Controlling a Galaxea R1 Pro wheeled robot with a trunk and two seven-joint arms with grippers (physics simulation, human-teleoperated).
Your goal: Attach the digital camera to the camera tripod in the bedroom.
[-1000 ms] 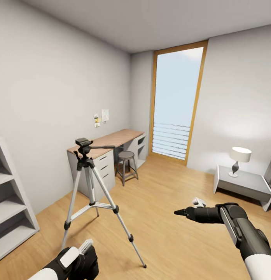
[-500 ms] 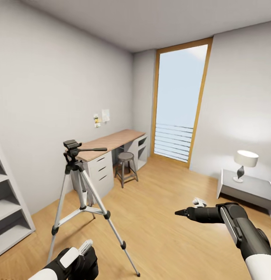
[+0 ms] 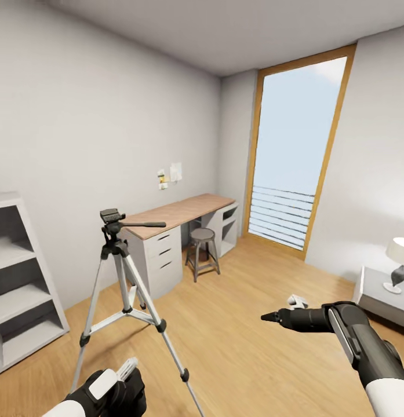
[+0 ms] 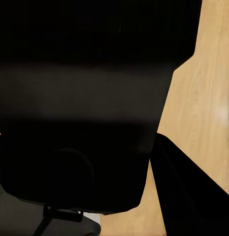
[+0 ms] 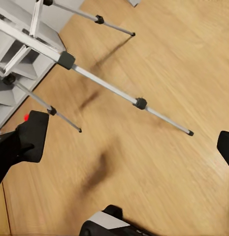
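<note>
The tripod (image 3: 116, 255) stands on the plank floor (image 3: 254, 359) at the left of the room. Its three silver legs are spread and its black pan head carries nothing, with the handle pointing toward the worktop (image 3: 184, 211). It stands between the grey shelving (image 3: 22, 278) and the worktop's drawers. A round stool (image 3: 203, 249) sits at the worktop, and a tall window (image 3: 294, 174) fills the far corner. A lamp (image 3: 399, 260) stands on a low grey table (image 3: 378, 292) at the right.

The right end effector (image 3: 271, 317) is held out over the floor, well apart from the tripod. In the right wrist view the fingers are far apart, with nothing between them. The tripod's legs (image 5: 104, 86) show beyond them in that view.

The left end effector (image 3: 123, 382) is tucked low near the body. Its wrist view is dark, filled by the camera it holds.
</note>
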